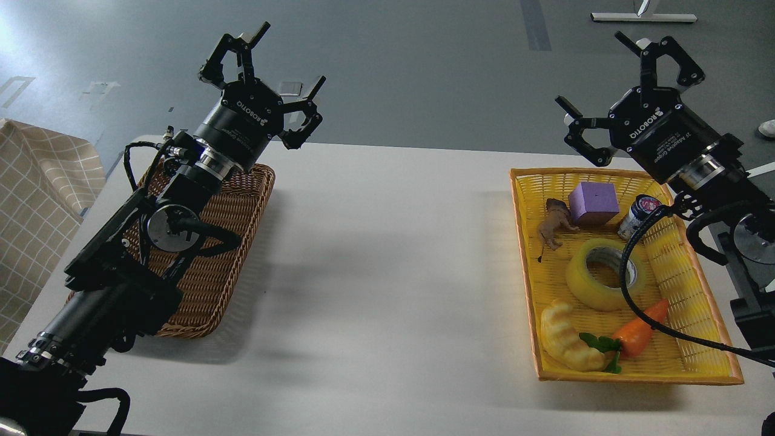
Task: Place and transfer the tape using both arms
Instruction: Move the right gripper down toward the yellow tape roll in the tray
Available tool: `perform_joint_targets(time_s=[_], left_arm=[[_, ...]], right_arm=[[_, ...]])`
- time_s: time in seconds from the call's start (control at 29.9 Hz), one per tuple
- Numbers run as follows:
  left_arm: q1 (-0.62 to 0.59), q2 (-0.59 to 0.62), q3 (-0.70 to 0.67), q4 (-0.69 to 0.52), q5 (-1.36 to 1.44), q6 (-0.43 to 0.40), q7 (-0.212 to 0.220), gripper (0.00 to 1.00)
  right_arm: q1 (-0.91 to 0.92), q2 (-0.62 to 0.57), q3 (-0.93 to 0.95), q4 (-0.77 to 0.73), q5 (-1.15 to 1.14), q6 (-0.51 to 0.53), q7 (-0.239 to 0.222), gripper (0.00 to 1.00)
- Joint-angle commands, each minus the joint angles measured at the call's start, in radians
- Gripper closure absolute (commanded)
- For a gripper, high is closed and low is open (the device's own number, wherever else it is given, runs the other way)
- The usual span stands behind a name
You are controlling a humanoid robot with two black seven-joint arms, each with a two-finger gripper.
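Head view, single frame. Worktop (387,254): white, spanning the middle of the frame, grey floor beyond its far edge. Left gripper (275,75): upper left of the frame, raised above the worktop's far edge, fingers spread wide, holding nothing. Its arm runs down to the lower left corner, passing over a brown wicker basket (242,200) that appears to hold nothing where visible, though much of it is hidden by the arm. Right gripper (617,91): upper right of the frame, likewise raised, fingers spread wide and empty. Yellow basket (525,254): right side of the frame, beneath and in front of the right gripper. Contents: the tape (599,275), lying flat near the basket's middle, core hole facing up, partly crossed by a black cable (629,254) from the right arm; a purple block (593,203) and a small brown animal figure (554,224) behind it; a dark jar (639,215) at the upper right; a croissant toy (569,339) and a carrot toy (642,330) in front. Step in hand, as judged: the right gripper's first reach for the tape, just begun. Handling note: descend from above, centred on the roll, one finger into the core hole and the other outside the wall; keep clear of the carrot toy close to the near rim, and watch the cable draped across the roll.
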State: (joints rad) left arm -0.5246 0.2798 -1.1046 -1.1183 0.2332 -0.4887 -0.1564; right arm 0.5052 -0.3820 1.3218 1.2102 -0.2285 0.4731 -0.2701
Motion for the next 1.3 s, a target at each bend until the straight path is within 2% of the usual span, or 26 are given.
perform_joint_targets(time_s=[0.0, 0.37, 0.43, 0.7, 1.04, 1.17, 1.27], left_arm=[[0.002, 0.001, 0.0, 0.0, 0.0, 0.0, 0.0, 0.02], [0.0, 0.002, 0.003, 0.0, 0.002, 0.0, 0.0, 0.02], [0.0, 0.002, 0.003, -0.001, 0.002, 0.0, 0.0, 0.02], [0.001, 0.001, 0.003, -0.001, 0.0, 0.0, 0.0, 0.02], [0.003, -0.001, -0.003, -0.001, 0.0, 0.0, 0.0, 0.02], [0.002, 0.001, -0.004, -0.001, 0.0, 0.0, 0.0, 0.02], [0.0, 0.001, -0.006, -0.001, 0.0, 0.0, 0.0, 0.02]], right_arm=[[0.007, -0.075, -0.036, 0.008, -0.06, -0.001, 0.0, 0.0], [-0.013, -0.264, -0.045, 0.124, -0.409, 0.013, 0.008, 0.0], [-0.014, -0.303, -0.081, 0.146, -0.506, 0.015, 0.006, 0.0], [-0.011, -0.461, -0.206, 0.241, -0.649, 0.015, -0.004, 0.0], [-0.022, -0.537, -0.236, 0.273, -0.862, 0.016, -0.003, 0.0], [-0.013, -0.538, -0.292, 0.302, -1.095, 0.016, 0.003, 0.01], [-0.013, -0.538, -0.32, 0.305, -1.185, 0.016, 0.003, 0.02]])
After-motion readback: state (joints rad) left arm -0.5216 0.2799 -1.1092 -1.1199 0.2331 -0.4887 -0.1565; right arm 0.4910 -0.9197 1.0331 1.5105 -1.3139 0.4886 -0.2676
